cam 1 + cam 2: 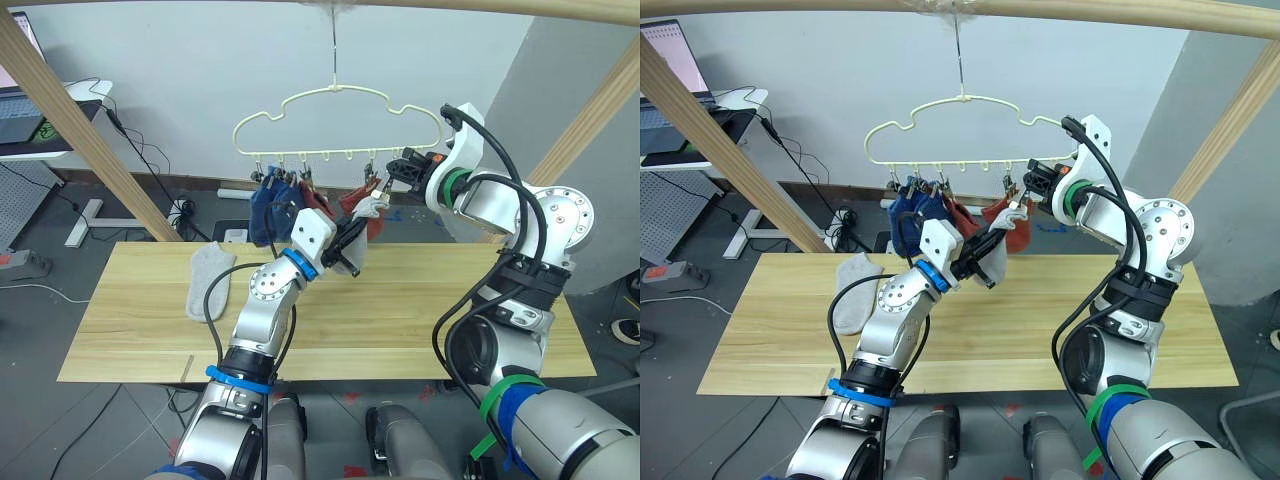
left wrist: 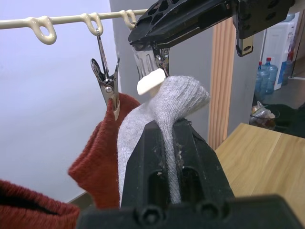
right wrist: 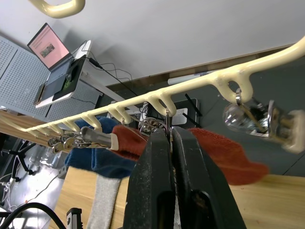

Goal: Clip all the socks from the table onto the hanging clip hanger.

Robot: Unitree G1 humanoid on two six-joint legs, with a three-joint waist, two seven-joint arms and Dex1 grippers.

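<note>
One grey sock (image 1: pixel 207 281) lies flat on the bench (image 1: pixel 420 320), far left, right beside the left arm. Blue socks (image 1: pixel 268 208) and red socks (image 1: pixel 358 205) already hang from the clip hanger (image 1: pixel 338 118). The left gripper (image 2: pixel 167 125) has its fingers clamped on the second grey sock (image 2: pixel 178 98), its cuff end pointing up, just beneath the clip (image 2: pixel 151 71). The right gripper (image 3: pixel 171 136), fingers together, is pinching that clip from the right.
</note>
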